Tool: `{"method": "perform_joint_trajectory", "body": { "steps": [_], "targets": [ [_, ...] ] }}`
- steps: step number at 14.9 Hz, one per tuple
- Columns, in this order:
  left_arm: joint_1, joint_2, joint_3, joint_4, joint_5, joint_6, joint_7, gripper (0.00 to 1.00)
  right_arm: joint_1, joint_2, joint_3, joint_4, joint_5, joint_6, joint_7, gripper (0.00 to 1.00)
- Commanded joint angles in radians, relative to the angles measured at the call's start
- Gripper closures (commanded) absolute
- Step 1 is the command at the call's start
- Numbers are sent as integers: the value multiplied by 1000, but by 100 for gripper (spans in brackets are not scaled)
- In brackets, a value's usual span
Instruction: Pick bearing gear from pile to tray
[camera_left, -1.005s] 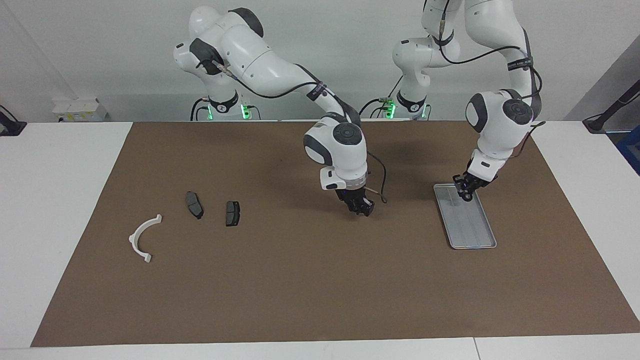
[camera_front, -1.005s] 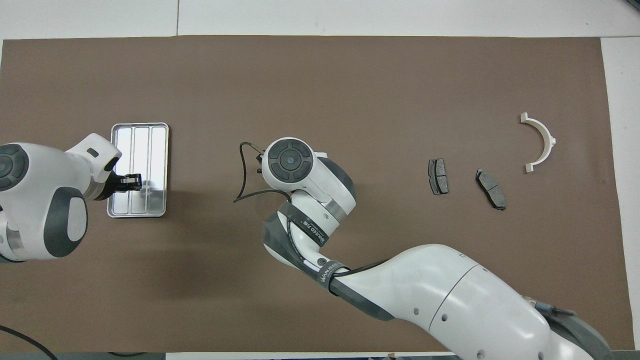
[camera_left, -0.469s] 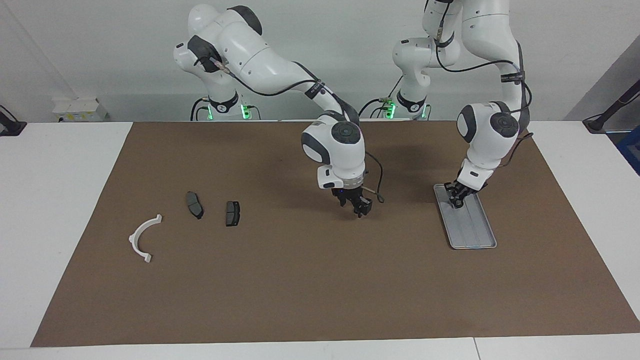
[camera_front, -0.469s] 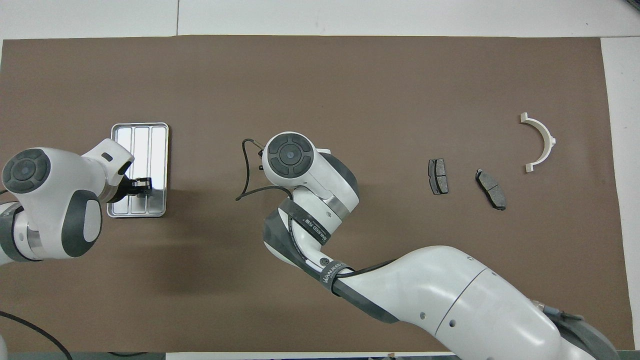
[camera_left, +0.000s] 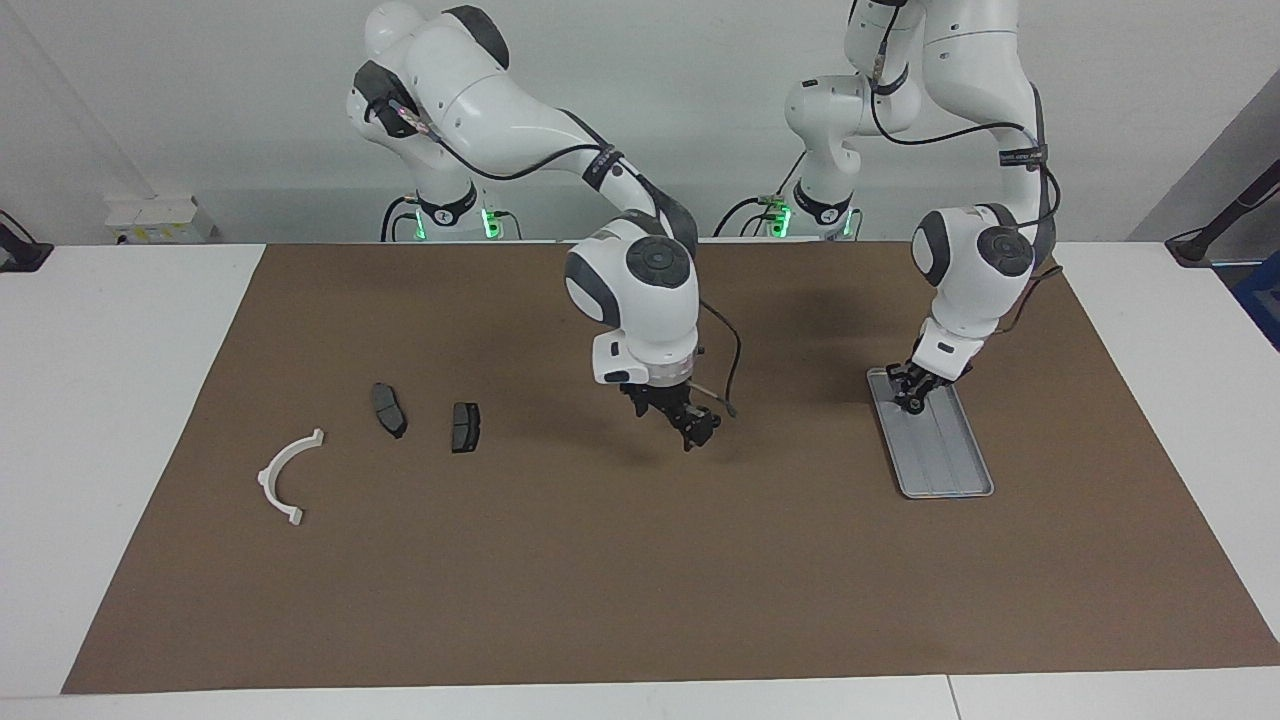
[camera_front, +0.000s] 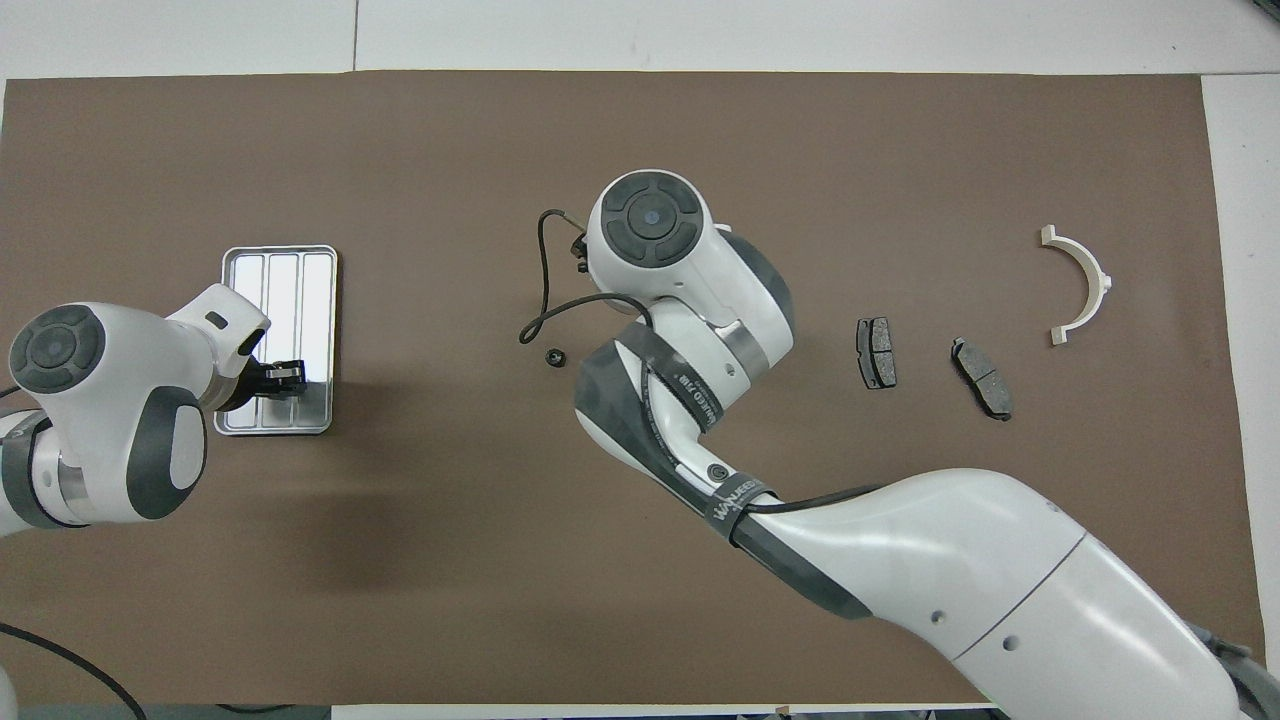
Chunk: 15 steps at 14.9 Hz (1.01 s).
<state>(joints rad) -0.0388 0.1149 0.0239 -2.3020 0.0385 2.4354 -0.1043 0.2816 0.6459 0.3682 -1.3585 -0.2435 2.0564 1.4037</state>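
Risk, left gripper (camera_left: 912, 393): it is low over the tray (camera_left: 950, 470), at the end nearest the robots. Its jaws are partly open; whether they carry anything cannot be told. A sideways move this low would likely catch the raised rim and shove or tip the light tray.
Risk, bearing gear (camera_front: 552, 356): the small black round piece lies loose on the brown mat (camera_left: 600, 580) near the desk's (camera_left: 120, 400) middle, well apart from the tray. It is tiny and probably rolls easily, so a slightly off-centre pinch could flick it away or press it flat without lifting it.
Risk, right gripper (camera_left: 690, 428): it hangs over the mat about where the gear lies, and the state of its jaws cannot be told. Its loose cable dangles close by and could nudge the gear.
Risk, wrong part: two dark brake pads (camera_left: 465, 427) and a white half-ring (camera_left: 285, 478) lie toward the right arm's end of the desk, the half-ring nearest that edge. A grab there would miss the task's part.
Container, tray: it sits on the mat toward the left arm's end of the desk, long side running away from the robots.
Contents, tray: the ribbed floor that shows is bare; the patch under the left gripper is hidden.
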Motion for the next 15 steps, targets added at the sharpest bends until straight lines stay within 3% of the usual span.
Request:
{"method": "perform_joint_trajectory", "body": {
  "steps": [1,3,5,7,10,12,15],
  "targets": [
    [-12,-14,5,-2,7,-21,15,0,-83,-55,12,-10,-7,-54,-185,0],
    [-57,-12,-2,90,7,-123,-56,0,-143,-78,14,-13,-5,-84,-328,0],
    [-171,29,4,180,12,-144,-240,0,-192,-95,14,-17,-4,-102,-467,0],
    [-263,55,4,264,14,-170,-291,0,-245,-104,15,-21,-4,-122,-595,0],
    [-378,173,5,482,17,-323,-429,0,-300,-117,14,-25,-5,-151,-754,0],
    [-432,262,5,594,15,-357,-487,0,-337,-118,14,-27,-5,-168,-854,0],
    [-467,307,4,601,15,-320,-518,0,-404,-118,14,-28,-5,-176,-1027,0]
  ]
}}
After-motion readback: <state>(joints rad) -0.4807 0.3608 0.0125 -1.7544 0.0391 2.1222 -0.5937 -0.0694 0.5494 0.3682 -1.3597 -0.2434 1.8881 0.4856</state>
